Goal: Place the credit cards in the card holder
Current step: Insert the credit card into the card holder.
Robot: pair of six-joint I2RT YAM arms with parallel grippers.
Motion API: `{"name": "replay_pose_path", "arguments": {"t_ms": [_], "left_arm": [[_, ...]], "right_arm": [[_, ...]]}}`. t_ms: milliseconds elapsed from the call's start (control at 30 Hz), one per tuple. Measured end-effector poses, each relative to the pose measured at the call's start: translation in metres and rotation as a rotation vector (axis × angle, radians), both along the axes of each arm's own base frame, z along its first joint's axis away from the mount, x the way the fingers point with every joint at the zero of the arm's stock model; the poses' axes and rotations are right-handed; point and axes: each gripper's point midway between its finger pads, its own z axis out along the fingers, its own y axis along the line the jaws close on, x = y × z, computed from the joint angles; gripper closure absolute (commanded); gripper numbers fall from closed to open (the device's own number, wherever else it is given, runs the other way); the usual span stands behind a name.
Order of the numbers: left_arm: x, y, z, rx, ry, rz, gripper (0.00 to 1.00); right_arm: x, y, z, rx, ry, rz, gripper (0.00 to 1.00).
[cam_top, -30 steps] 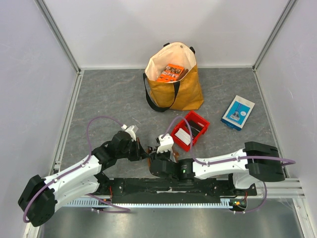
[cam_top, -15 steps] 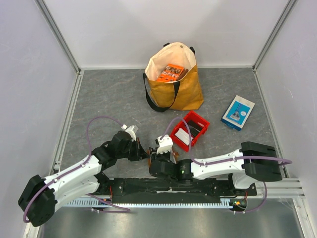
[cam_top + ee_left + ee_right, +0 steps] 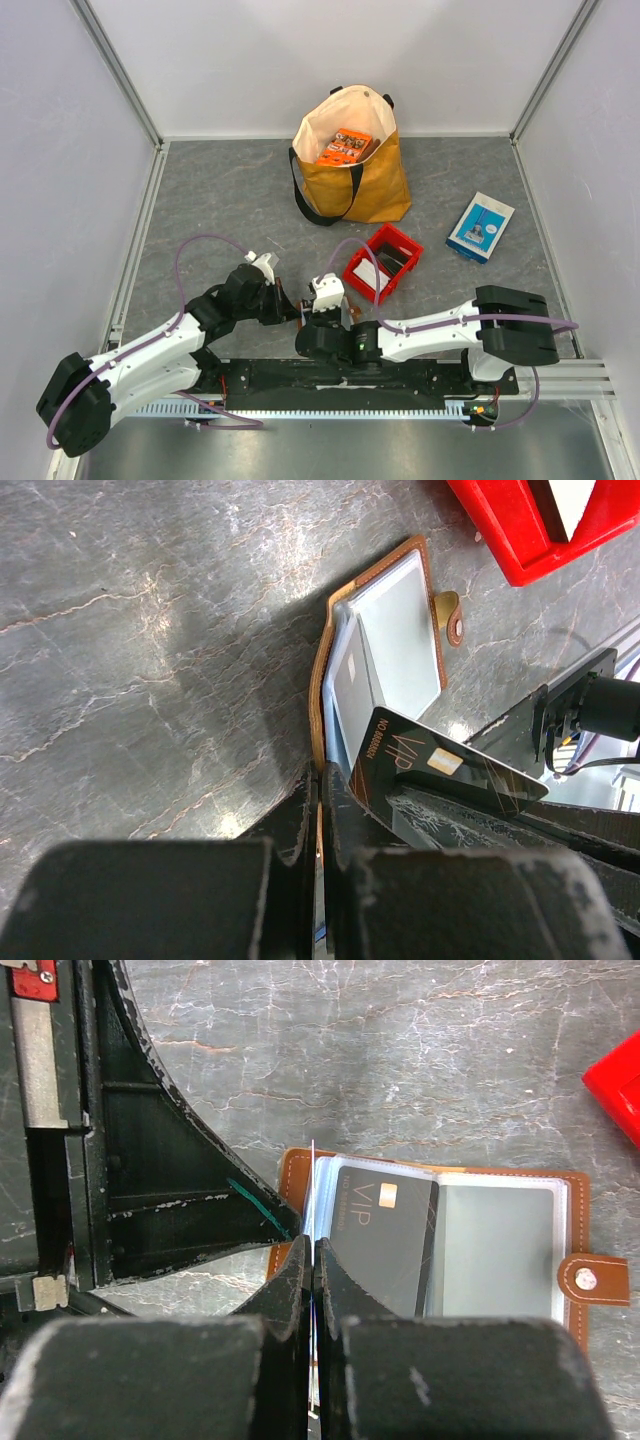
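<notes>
A grey marbled table [image 3: 220, 200] carries a mustard fabric tote bag [image 3: 370, 190] holding an orange packet [image 3: 345, 147] at the back. A blue-and-white box [image 3: 480, 227] lies to the right. A red plastic bin [image 3: 402, 277] sits just beyond the left gripper [image 3: 292, 311] and right gripper [image 3: 305, 318], which meet near the front edge.

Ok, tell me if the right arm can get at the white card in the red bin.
Probably yes: the white card lies uncovered in the red bin beside the right tool, though that tool is shut on a thin sheet.

Bright, even light; soft shadows and sheen on the table [image 3: 120, 600], near foreground blurred.
</notes>
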Motion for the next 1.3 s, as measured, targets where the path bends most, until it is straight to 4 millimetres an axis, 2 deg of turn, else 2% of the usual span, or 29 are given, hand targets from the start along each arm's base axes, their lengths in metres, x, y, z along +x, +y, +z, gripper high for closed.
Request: {"name": "replay_pose_path", "arguments": {"t_ms": [233, 467, 767, 833, 967, 1133, 1300], "left_arm": [[0.0, 0.0, 0.0, 0.002, 0.001, 0.001, 0.98], [-0.002, 0.003, -0.004, 0.018, 0.014, 0.005, 0.98], [-0.001, 0.006, -0.007, 0.035, 0.017, 0.016, 0.98], [-0.001, 0.006, -0.008, 0.04, 0.021, 0.017, 0.98], [-0.001, 0.007, -0.01, 0.046, 0.023, 0.02, 0.98], [-0.003, 0.009, -0.016, 0.057, 0.033, 0.021, 0.98], [-0.003, 0.009, -0.017, 0.059, 0.033, 0.022, 0.98]], "right_arm": [[0.003, -0.008, 0.002, -0.06, -0.014, -0.021, 1.0], [0.008, -0.027, -0.002, -0.141, -0.037, -0.049, 1.0], [0.017, -0.051, 0.017, -0.101, -0.026, -0.092, 1.0], [0.021, -0.058, 0.014, -0.102, -0.009, -0.102, 1.0], [0.023, -0.07, -0.006, -0.121, 0.056, -0.088, 1.0], [0.017, -0.071, -0.017, -0.12, 0.119, -0.039, 1.0], [0.017, -0.056, -0.001, -0.005, 0.164, 0.037, 1.0]]}}
